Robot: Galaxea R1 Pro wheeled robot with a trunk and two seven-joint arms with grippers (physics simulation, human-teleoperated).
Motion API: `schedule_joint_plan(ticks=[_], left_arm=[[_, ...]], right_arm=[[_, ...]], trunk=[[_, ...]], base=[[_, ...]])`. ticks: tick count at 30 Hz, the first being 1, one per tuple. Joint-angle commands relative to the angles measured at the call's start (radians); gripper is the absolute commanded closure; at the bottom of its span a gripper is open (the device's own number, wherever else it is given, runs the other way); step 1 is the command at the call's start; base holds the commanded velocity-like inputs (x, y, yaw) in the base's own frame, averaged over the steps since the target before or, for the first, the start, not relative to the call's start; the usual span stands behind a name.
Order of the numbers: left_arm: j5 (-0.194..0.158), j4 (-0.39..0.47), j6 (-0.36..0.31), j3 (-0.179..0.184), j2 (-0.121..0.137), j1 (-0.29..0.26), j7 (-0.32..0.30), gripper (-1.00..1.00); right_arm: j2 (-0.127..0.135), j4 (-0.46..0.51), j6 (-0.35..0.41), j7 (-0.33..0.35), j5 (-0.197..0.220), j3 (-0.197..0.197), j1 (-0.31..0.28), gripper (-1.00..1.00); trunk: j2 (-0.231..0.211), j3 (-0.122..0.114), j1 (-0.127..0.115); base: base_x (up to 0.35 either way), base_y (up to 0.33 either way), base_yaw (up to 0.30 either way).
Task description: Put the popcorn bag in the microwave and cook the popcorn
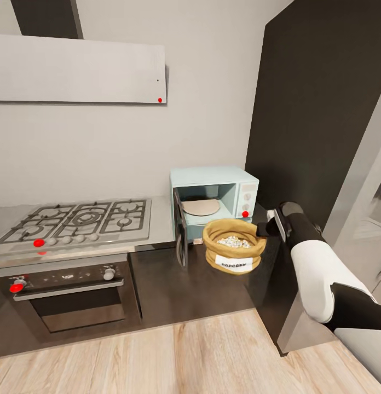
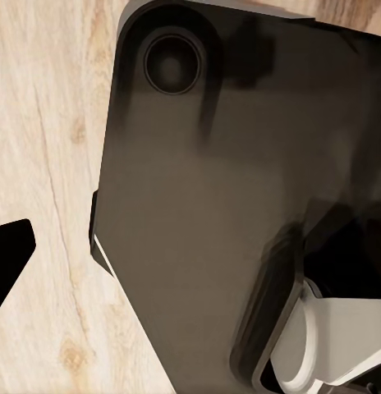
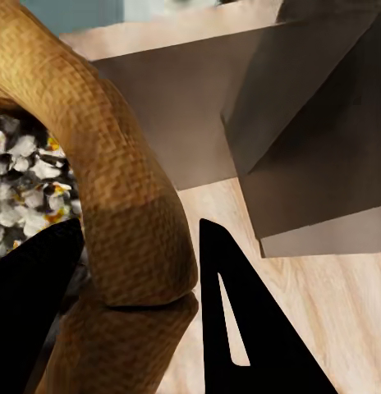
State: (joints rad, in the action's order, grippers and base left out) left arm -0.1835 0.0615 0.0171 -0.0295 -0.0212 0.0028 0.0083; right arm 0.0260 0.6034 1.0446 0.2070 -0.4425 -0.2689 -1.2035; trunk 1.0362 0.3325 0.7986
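Already the bag (image 1: 235, 245) is off the tabletop (image 1: 157, 232), hanging in the air in front of the microwave (image 1: 214, 198), and the right hand (image 1: 265, 229) has its two fingers clamped over the thick rolled rim, one inside, one outside, as the right wrist view shows close up. Popcorn (image 1: 234, 241) sits heaped inside, whitish with yellow flecks; whether it's cooked, I can't judge from this. The microwave door (image 1: 181, 232) hangs open to the left, turntable (image 1: 201, 207) bare, so by my reading the bag still has to go in, the door close and the heating run.

Around it: the hob (image 1: 75, 219) and oven (image 1: 67, 295) off to the left, a dark tall cabinet (image 1: 316, 109) pressing close on the right. That cabinet crowds the arm, and the open door narrows the approach. The left hand: its wrist camera looks down at wood floor (image 2: 43, 164) and a dark panel, fingers not clear, can't tell.
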Motion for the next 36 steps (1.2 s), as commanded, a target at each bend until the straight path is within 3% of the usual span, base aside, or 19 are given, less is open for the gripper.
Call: schedule_joint_plan(ticks=[1, 6, 13, 30, 36], left_arm=[[-0.005, 0.001, 0.001, -0.002, 0.000, 0.000, 0.001, -1.00], [-0.005, 0.001, 0.001, 0.000, 0.000, 0.000, 0.001, -1.00], [-0.005, 0.001, 0.001, 0.002, 0.000, 0.000, 0.001, -1.00], [-0.008, 0.001, 0.001, -0.008, -0.001, 0.000, 0.007, -1.00], [-0.006, 0.001, 0.001, -0.006, 0.000, 0.000, 0.006, -1.00]], right_arm=[[-0.002, -0.002, 0.003, 0.009, -0.010, -0.003, -0.019, 1.00], [-0.006, -0.112, 0.003, 0.006, -0.007, -0.003, -0.153, 1.00], [-0.021, -0.202, 0.003, -0.015, -0.007, -0.003, -0.254, 1.00], [-0.024, -0.215, 0.003, -0.029, -0.012, -0.003, -0.269, 1.00], [-0.023, -0.202, 0.003, -0.024, -0.010, -0.007, -0.270, 1.00]], trunk=[[0.001, 0.001, 0.000], [0.001, 0.001, 0.000], [0.001, 0.001, 0.000], [0.001, 0.001, 0.000], [0.001, 0.001, 0.000]], base=[[0.000, 0.000, 0.000], [0.000, 0.000, 0.000], [0.000, 0.000, 0.000], [0.002, 0.000, 0.000], [0.201, 0.000, -0.005]])
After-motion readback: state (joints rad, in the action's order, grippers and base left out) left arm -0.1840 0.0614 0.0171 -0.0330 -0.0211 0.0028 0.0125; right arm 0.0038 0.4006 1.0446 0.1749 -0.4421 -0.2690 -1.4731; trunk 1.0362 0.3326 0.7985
